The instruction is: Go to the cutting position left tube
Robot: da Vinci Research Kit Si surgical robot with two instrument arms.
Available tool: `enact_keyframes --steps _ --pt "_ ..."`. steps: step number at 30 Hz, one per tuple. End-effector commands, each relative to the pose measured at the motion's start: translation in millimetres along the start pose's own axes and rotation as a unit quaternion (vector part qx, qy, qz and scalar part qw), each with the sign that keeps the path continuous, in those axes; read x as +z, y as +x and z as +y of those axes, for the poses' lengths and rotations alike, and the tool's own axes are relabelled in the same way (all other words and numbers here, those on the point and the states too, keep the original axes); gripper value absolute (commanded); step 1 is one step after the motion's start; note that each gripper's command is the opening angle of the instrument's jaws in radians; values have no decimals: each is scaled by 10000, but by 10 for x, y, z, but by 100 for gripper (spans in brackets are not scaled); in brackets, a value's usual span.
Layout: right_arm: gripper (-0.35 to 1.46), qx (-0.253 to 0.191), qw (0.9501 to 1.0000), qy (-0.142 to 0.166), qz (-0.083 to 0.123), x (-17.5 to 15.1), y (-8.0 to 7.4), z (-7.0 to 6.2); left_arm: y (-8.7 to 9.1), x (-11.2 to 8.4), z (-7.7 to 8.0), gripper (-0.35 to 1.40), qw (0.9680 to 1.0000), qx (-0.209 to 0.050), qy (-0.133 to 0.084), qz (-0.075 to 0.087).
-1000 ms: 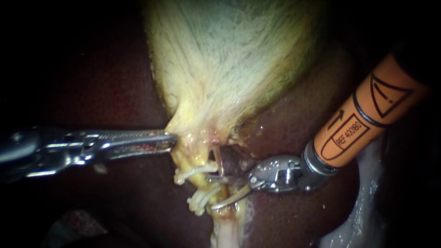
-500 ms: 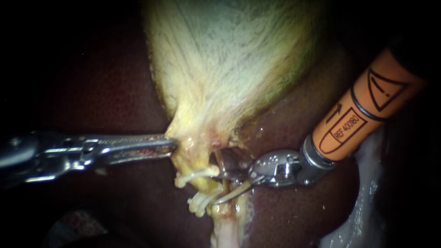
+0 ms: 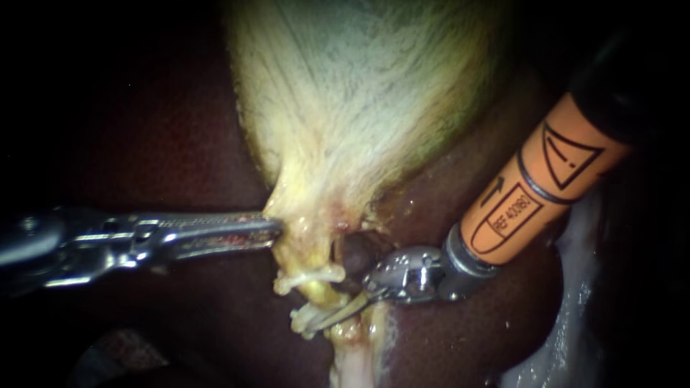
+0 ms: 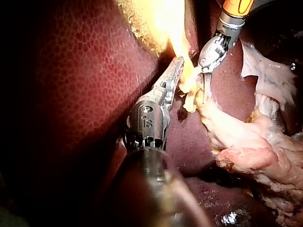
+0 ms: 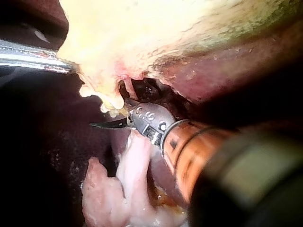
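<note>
Endoscope view, close on the tissue. The pale, yellow-white gallbladder (image 3: 359, 108) lies on the dark red liver (image 3: 180, 129) and narrows to a neck, from which the left tube (image 3: 318, 293) runs on as a short yellow stalk. Two sets of white clips cross this tube: an upper clip (image 3: 309, 276) just past the neck, and a lower bunch of clips (image 3: 307, 320) a little farther from the gallbladder.

The left instrument (image 3: 269, 230) is slim and silver. Its jaws are pressed together on the edge of the gallbladder's neck, just above the tube's upper clip, pinching that yellow tissue.

The right instrument (image 3: 338, 302) has an orange collar behind a silver wrist and ends in two thin blades. The blades are spread. One curved blade lies across the lower edge of the lower bunch, with its tip next to the lower clips. The other blade is mostly hidden behind the tube beside the upper clip. The left wrist view confirms the gap between the blades. Whether both blades touch the tube cannot be told.

Beyond the lower clips, the tube runs into pale, ragged tissue.
</note>
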Motion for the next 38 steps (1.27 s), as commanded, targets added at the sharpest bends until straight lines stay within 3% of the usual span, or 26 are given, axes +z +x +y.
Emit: enact_keyframes --steps 1,20,38 --pt "98 -12 10000 16 -11 2 2 0 0 1 0 -35 10000 -3 -5 2" --pt "98 16 9999 38 151 -3 16 0 0 5 -1 -35 10000 -1 12 2" --pt "98 4 9999 33 148 1 13 1 2 8 1 -35 10000 3 14 2"
